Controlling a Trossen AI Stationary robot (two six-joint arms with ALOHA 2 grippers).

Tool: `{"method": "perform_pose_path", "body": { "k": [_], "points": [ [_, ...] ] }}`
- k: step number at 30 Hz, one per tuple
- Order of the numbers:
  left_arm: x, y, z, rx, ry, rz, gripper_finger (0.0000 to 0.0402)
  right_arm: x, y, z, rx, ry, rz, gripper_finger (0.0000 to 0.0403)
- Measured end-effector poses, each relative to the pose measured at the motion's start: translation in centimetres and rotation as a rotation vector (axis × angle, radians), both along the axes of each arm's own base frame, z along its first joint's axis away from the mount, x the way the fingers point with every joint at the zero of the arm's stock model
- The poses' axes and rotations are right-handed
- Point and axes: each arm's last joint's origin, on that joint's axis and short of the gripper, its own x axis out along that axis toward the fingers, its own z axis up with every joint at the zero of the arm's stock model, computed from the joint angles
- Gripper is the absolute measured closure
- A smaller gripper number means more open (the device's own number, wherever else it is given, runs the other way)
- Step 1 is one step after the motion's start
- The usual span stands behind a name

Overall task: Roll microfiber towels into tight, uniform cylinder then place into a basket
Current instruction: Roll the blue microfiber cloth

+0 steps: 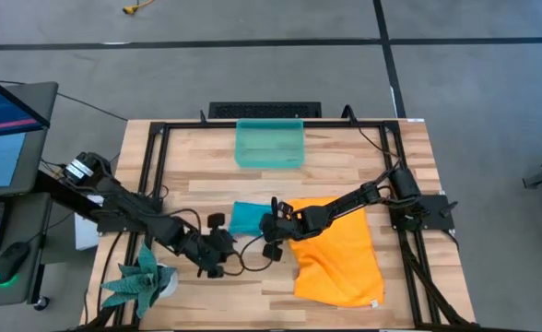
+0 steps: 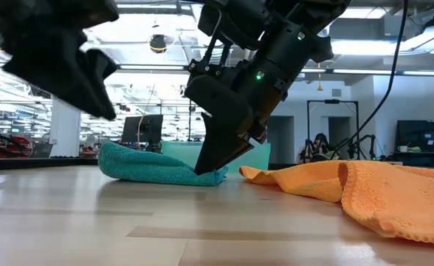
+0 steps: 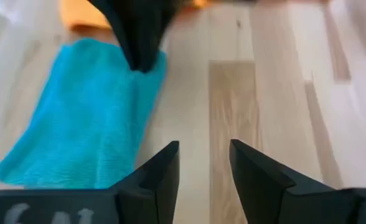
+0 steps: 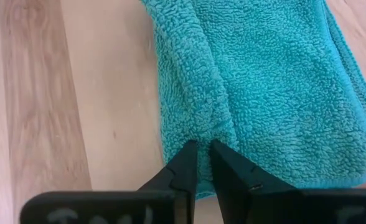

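the soft, limp teal towel (image 4: 276, 87), lying mid-table beside the orange towel (image 1: 337, 258), is pinched at its edge by the right gripper (image 4: 203, 163), best held there, while the left gripper (image 3: 203, 169) is held open nearby.

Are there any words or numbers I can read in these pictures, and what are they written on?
No text can be read for certain.
Left gripper: pale marks on its body at the picture's edge, too blurred and cut off to read.
Right gripper: pale marks on its body, too blurred and cut off to read.
Monitor: coloured screen, nothing legible.
Teal towel, orange towel, basket: no label showing.
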Motion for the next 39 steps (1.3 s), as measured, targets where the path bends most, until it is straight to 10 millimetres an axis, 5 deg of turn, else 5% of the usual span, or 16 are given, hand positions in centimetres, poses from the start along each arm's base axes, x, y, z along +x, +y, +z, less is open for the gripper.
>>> {"method": "perform_pose_path", "body": {
  "k": [9,39],
  "points": [
    [1.3,1.1,-2.8,0.035,0.083,0.012,0.027,0.0,0.0,0.0,-0.002,0.001,0.005,0.0333],
    [3.0,6.6,-5.3,0.038,0.244,0.21,0.027,-0.3,0.8,-0.1,0.004,0.006,0.004,0.0333]
  ]
}}
